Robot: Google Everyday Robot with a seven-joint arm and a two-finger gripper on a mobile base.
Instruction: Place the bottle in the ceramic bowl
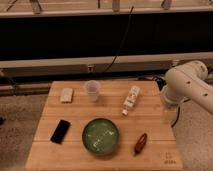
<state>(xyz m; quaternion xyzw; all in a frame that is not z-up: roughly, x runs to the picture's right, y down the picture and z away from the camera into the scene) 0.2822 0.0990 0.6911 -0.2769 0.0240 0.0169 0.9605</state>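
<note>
The small white bottle [131, 99] with an orange-marked label lies on its side on the wooden table [45, 150], right of centre toward the back. The green ceramic bowl [102, 135] sits at the front centre, with nothing in it. My white arm [187, 87] comes in from the right. My gripper [169, 115] hangs at the table's right edge, to the right of the bottle and apart from it.
A clear plastic cup [92, 90] stands at the back centre. A pale block [66, 95] lies at the back left. A black phone [60, 131] lies at the front left. A dark red-brown oblong object [141, 143] lies right of the bowl.
</note>
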